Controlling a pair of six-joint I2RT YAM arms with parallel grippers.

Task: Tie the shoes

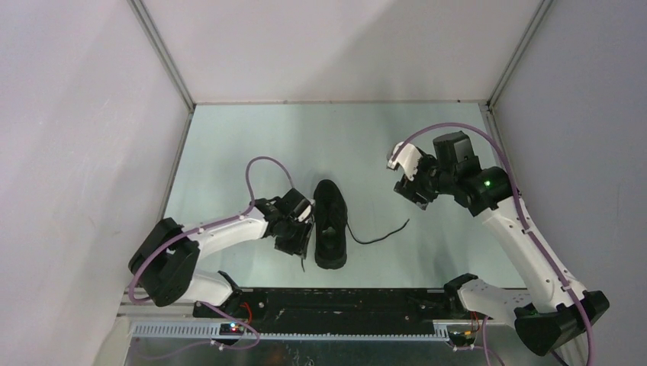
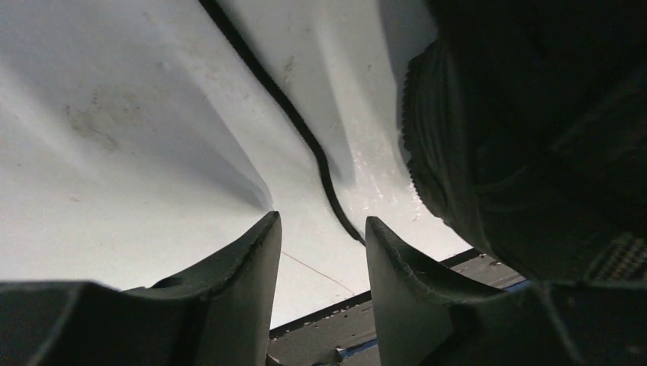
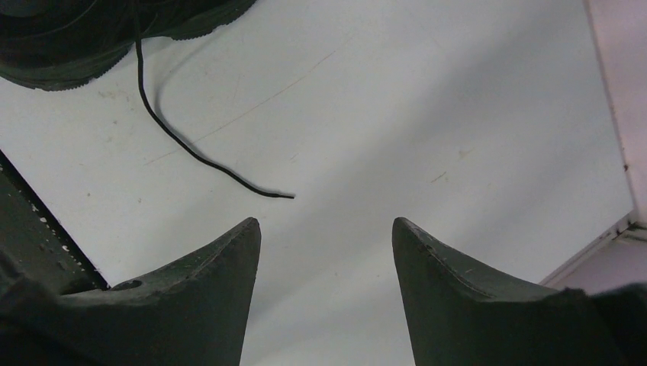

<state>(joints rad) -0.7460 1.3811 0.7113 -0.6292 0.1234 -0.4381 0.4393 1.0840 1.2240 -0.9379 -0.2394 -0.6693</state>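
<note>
The black sneaker (image 1: 330,223) lies in the middle of the table with its laces untied. One lace (image 1: 379,235) trails right across the table. The other lace (image 1: 303,263) runs along the shoe's left side. My left gripper (image 1: 298,242) is low beside the shoe's left side and open. In the left wrist view the lace (image 2: 305,137) runs down to just in front of the gap between the fingers (image 2: 322,223), ungripped, with the shoe (image 2: 519,137) at right. My right gripper (image 1: 410,189) is open, empty and raised to the right of the shoe. The right wrist view shows the gripper (image 3: 326,223) above bare table, with the lace tip (image 3: 284,196) ahead and the shoe (image 3: 84,34) at top left.
White enclosure walls (image 1: 91,114) surround the pale table (image 1: 320,137). A black strip (image 1: 343,301) runs along the near edge, between the arm bases. The right wall's base (image 3: 610,137) shows in the right wrist view.
</note>
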